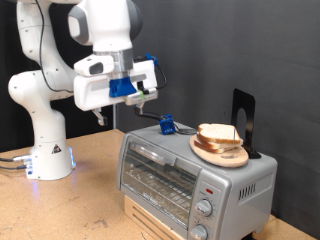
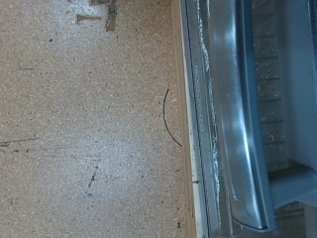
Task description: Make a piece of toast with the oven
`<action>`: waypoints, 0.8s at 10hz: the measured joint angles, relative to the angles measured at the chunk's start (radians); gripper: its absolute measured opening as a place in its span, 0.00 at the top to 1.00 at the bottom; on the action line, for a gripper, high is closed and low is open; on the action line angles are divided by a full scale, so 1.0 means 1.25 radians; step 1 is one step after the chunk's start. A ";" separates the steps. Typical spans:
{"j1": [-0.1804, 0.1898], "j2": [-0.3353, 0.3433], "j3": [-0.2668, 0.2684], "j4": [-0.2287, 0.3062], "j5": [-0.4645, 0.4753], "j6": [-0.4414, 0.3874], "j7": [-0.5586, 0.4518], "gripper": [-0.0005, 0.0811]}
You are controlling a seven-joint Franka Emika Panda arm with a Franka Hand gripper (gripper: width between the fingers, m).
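The silver toaster oven (image 1: 185, 178) stands on the wooden table, glass door facing the exterior view's bottom left and looking closed, knobs (image 1: 205, 208) down its right front. Two slices of toast (image 1: 218, 134) lie on a round wooden plate (image 1: 222, 153) on top of the oven's right half. My gripper (image 1: 143, 100) hangs above the oven's left end, apart from it and to the left of the toast, with nothing visibly held. The wrist view shows the oven's metal front edge and glass (image 2: 233, 109) beside the tabletop; no fingers show there.
A small blue object (image 1: 167, 125) sits at the oven's back top edge. A black upright stand (image 1: 244, 118) rises behind the plate. The white robot base (image 1: 48, 150) stands at the exterior view's left. The speckled tabletop (image 2: 89, 129) bears a thin dark curved mark (image 2: 170, 117).
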 joint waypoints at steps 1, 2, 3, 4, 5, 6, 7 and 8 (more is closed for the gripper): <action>0.000 0.000 -0.001 0.000 0.000 -0.003 -0.007 0.00; 0.000 0.000 -0.004 0.000 0.012 -0.009 -0.045 0.00; 0.000 0.000 -0.005 -0.001 0.019 -0.011 -0.067 0.00; 0.001 0.000 -0.002 -0.005 0.020 -0.001 -0.070 0.00; 0.003 0.001 0.001 -0.017 0.028 0.023 -0.071 0.00; 0.008 0.003 0.002 -0.029 0.042 0.037 -0.072 0.00; 0.009 0.008 0.004 -0.040 0.044 0.043 -0.073 0.00; 0.010 0.014 0.009 -0.050 0.044 0.049 -0.074 0.00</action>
